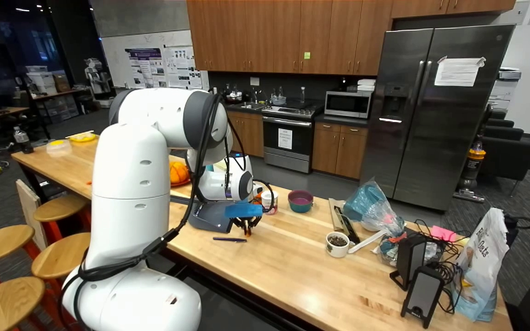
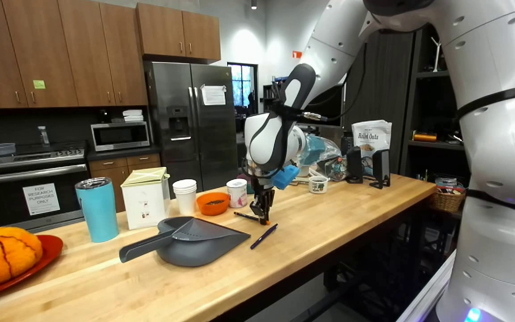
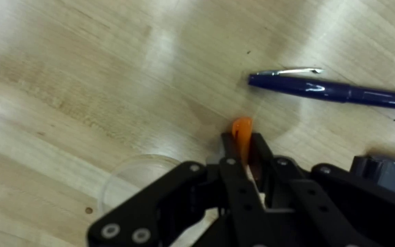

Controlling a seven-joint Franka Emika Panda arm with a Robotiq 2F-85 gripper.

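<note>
Gripping seems the step in hand: the gripper [image 3: 241,142] is closed on a slim orange object [image 3: 242,127], pinched between its fingertips low over the table [image 2: 320,219]. A blue pen [image 3: 303,88] lies just beside the fingertips, apart from them; the next move likely calls for a steady pinch and clearance from it.

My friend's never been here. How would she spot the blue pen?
On the long wooden table, find the gray dustpan. Near its pointed corner lies the blue pen. It's dark blue with a silver clip and lies loose, unlike the orange-tipped thing pinched in the gripper.
</note>
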